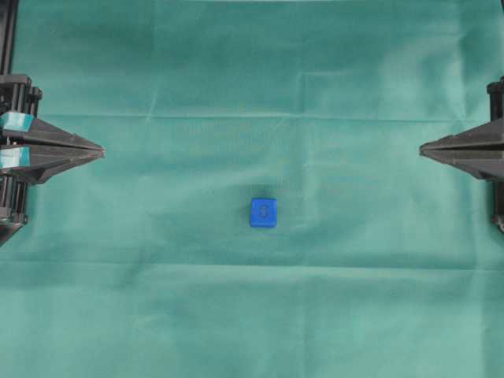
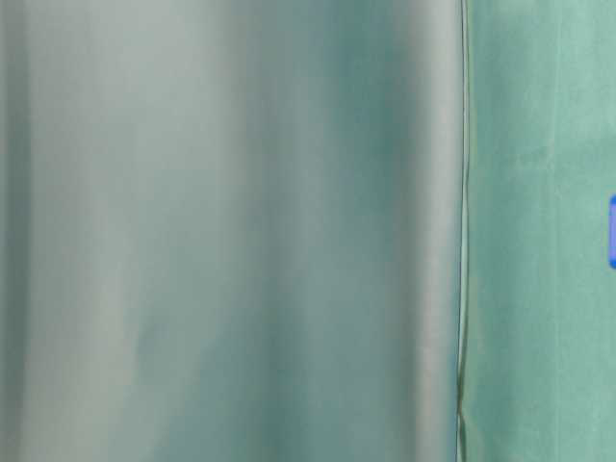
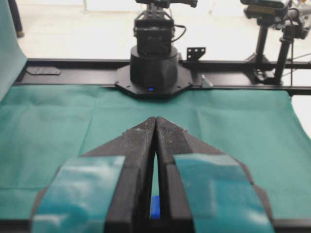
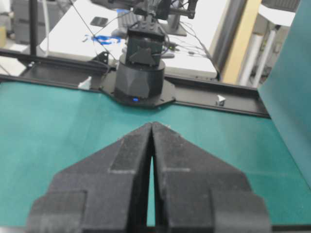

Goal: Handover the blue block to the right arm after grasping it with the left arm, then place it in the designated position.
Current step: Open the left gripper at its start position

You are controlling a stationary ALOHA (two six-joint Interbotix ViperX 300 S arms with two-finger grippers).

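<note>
We see the blue block [image 1: 263, 212] resting on the green cloth [image 1: 236, 79], about midway between our two grippers and well apart from both. Our left gripper [image 1: 101, 151], banded with teal tape, sits at the cloth's left edge, fingers pressed together and empty. Our all-black right gripper [image 1: 422, 149] mirrors it opposite, likewise pressed together and empty.

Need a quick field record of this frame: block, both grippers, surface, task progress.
blue block: lying free on the cloth, near centre, between the two arms
left gripper: shut, empty, at left edge, teal-banded fingers pointing toward centre
right gripper: shut, empty, at right edge, all black
surface: green cloth, creased
designated position: not made out
progress: grasp not begun
</note>
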